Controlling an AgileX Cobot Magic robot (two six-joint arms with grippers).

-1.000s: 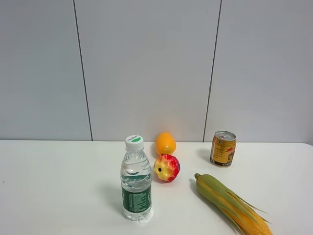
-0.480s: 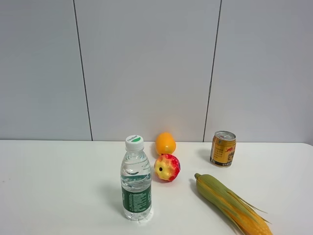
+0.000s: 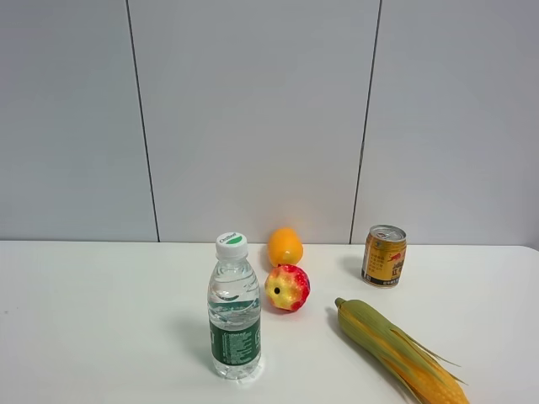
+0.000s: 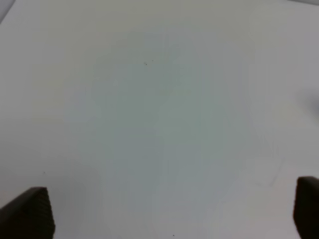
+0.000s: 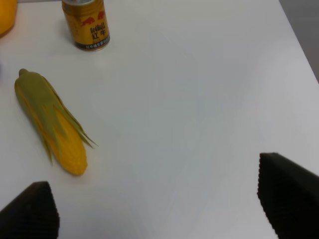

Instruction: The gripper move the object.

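The red-and-yellow apple (image 3: pixel 287 288) lies on the white table (image 3: pixel 101 320) near the middle, its dark stem dimple facing the camera, just in front of an orange oval fruit (image 3: pixel 285 247). Neither arm shows in the exterior high view. The left gripper (image 4: pixel 172 211) is open over bare table, its black fingertips (image 4: pixel 30 211) far apart. The right gripper (image 5: pixel 159 204) is open too, fingertips (image 5: pixel 289 191) wide apart, above bare table to the right of the corn. The apple shows in neither wrist view.
A water bottle (image 3: pixel 234 308) stands left of and in front of the apple. A gold can (image 3: pixel 384 256) stands at the back right, also in the right wrist view (image 5: pixel 86 23). A corn cob (image 3: pixel 400 350) lies front right, also in the right wrist view (image 5: pixel 50 122).
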